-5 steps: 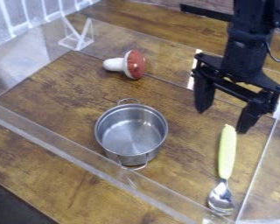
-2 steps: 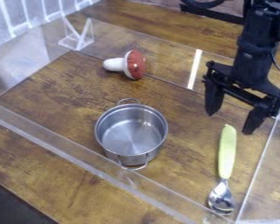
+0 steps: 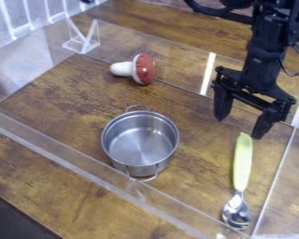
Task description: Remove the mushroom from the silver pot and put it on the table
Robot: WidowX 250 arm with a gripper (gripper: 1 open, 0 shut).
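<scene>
Camera view shows you the open, empty gripper [image 3: 249, 105] has shifted slightly at far right, while the mushroom [image 3: 135, 67] already lies on the table [image 3: 52, 112], beyond the empty silver pot [image 3: 141, 140].

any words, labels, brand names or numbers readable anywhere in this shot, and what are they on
None: no readable text, label, brand or number shows anywhere.
The shiny round steel pot, the red-capped toy mushroom with a white stem, the yellow-handled metal spoon, the black open gripper and the dark wood-plank table all look unmarked at this picture size.
</scene>
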